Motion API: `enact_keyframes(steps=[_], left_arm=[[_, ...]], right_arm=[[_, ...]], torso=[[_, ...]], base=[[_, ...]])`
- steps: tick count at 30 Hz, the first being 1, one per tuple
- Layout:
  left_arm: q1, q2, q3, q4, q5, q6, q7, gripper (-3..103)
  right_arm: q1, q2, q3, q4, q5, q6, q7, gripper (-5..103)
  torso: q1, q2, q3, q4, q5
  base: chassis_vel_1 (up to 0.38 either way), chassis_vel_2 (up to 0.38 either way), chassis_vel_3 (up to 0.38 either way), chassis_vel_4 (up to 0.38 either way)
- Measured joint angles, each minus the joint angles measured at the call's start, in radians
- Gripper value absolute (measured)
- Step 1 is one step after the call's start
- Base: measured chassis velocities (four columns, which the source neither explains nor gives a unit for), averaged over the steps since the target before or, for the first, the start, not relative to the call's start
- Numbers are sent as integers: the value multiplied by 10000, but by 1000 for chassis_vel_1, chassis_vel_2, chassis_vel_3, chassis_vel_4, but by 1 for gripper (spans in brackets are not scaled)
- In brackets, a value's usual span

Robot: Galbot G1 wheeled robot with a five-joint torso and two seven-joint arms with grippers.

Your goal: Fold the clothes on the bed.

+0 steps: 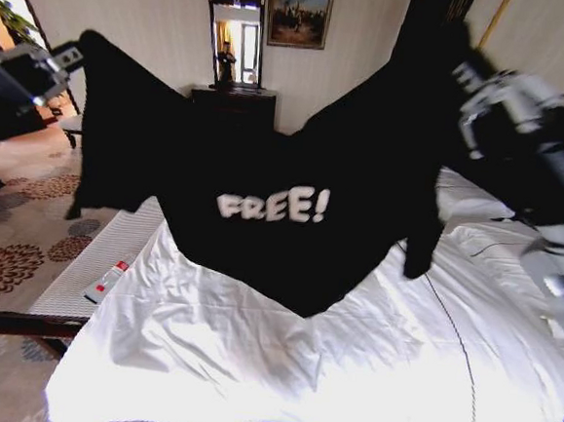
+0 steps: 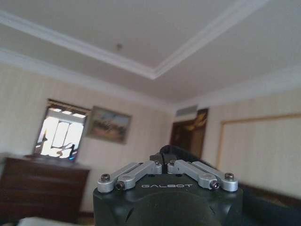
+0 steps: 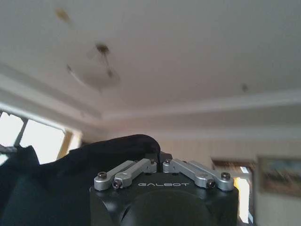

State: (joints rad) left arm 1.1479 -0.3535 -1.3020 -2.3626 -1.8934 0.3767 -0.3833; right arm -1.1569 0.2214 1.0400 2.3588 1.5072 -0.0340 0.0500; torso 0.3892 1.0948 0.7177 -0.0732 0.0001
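While the black T-shirt (image 1: 295, 173) hangs spread in the air above the bed (image 1: 280, 358), "FREE!" facing you, your left gripper (image 2: 163, 162) is pinched closed on one upper corner of it. Your right gripper (image 3: 157, 159) is clamped on the other corner, higher up. Beside the bed, a small white-and-red object (image 1: 106, 282) lies on the bench (image 1: 91, 274).

Bedroom, white-sheeted bed (image 1: 250, 365), dark dresser (image 1: 234, 105) (mirror above), framed painting (image 1: 299, 13), patterned carpet (image 1: 16, 239)
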Motion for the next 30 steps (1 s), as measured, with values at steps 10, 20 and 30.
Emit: enact_keyframes(steps=[10, 20, 30], left_arm=[[-4644, -453, 7076, 2683, 1989, 346, 484, 0], [-8178, -1676, 9760, 3838, 2300, 398, 339, 0], [-6186, -821, 7493, 2433, 1823, 376, 379, 0]], right_arm=[[-314, -698, -1097, -1197, -251, -541, -61, 1], [-88, -1128, -940, -2027, -626, -195, -225, 1], [310, -641, -463, -1222, -321, 3, 89, 1]], torso=[[0, 0, 0, -3, -6], [3, -2, 0, -3, 1], [0, -1, -3, 0, -2]], base=[[0, 0, 0, 0], [0, 0, 0, 0], [0, 0, 0, 0]])
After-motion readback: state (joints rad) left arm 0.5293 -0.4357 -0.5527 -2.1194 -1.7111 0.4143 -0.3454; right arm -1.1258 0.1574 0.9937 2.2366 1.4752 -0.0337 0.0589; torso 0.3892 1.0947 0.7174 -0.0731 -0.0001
